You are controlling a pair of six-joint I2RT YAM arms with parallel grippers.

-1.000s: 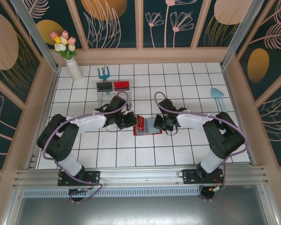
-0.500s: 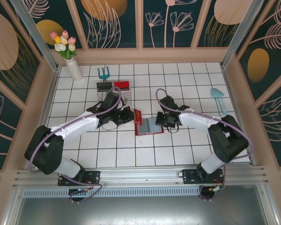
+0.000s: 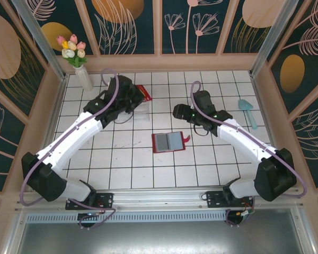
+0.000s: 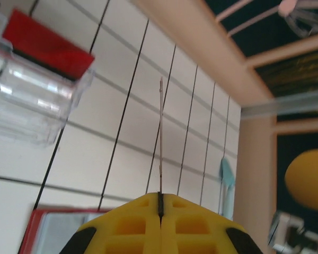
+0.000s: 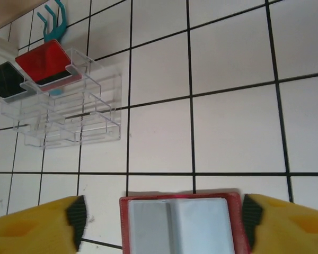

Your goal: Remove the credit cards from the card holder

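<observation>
The left gripper is clamped shut on a credit card. The card shows edge-on as a thin line, so any print on it is hidden. The card holder lies open, well apart from that card. Beyond the card holder's far edge, the right gripper has its fingers spread wide, holding nothing.

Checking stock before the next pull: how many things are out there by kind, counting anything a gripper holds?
Card: 1, the card edge-on in the left gripper
Card holder: 1
Trays: 2, red tray, black tray
Clear stand: 1
Teal tools: 2, rake, scoop
Flower vase: 1
Total: 8
</observation>
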